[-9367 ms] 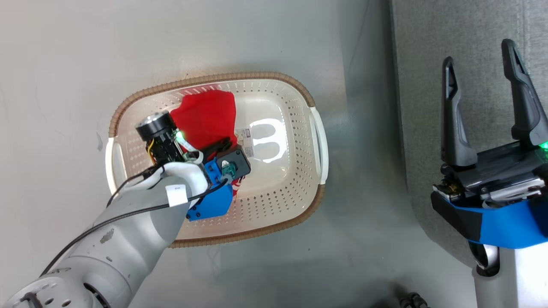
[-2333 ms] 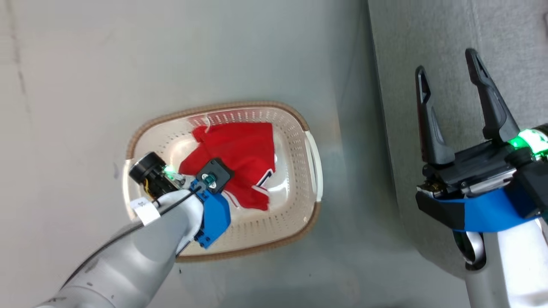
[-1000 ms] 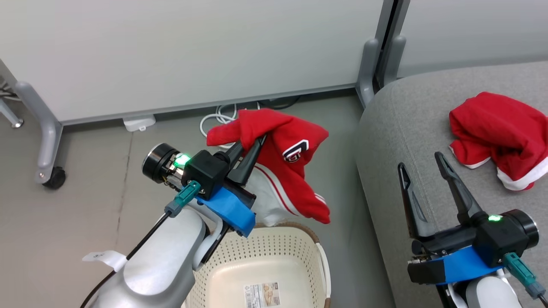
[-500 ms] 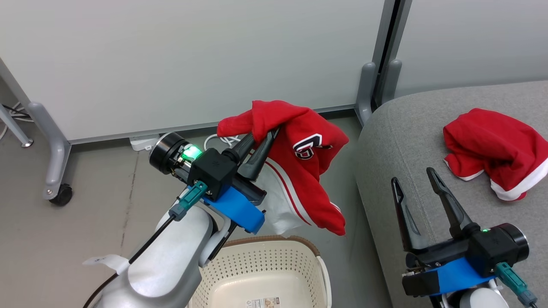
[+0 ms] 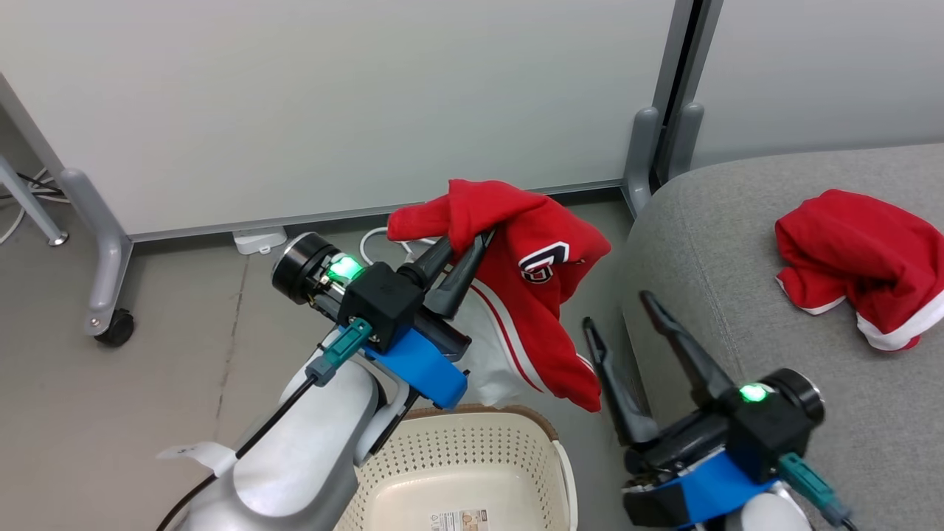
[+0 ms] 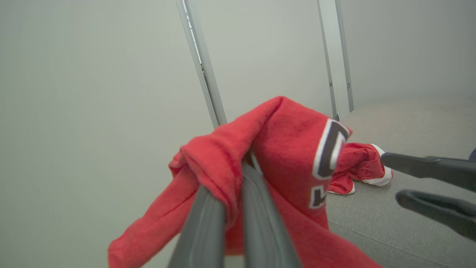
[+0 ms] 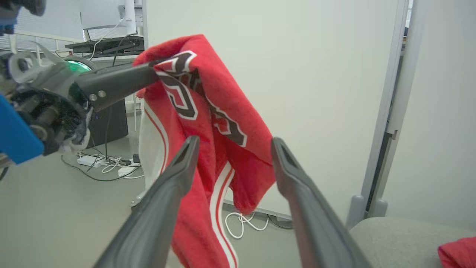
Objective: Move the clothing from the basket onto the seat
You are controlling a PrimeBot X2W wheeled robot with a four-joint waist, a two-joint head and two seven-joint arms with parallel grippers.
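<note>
our left gripper (image 5: 467, 247) is clamped tight on a fold of the garment (image 5: 549, 310). the garment drapes over the fingertips and hangs in the air above the basket (image 5: 472, 457), just left of the seat (image 5: 730, 243). the left arm reaches forward, fingers slanting up and right. our right gripper (image 5: 616, 310) is spread wide, holds nothing and points up-left near the hanging edge. the other garment (image 5: 859, 254) lies on the seat. the emblem (image 5: 543, 262) is a black-and-white letter we cannot read, and the basket's label (image 5: 461, 520) is too small to read.
</note>
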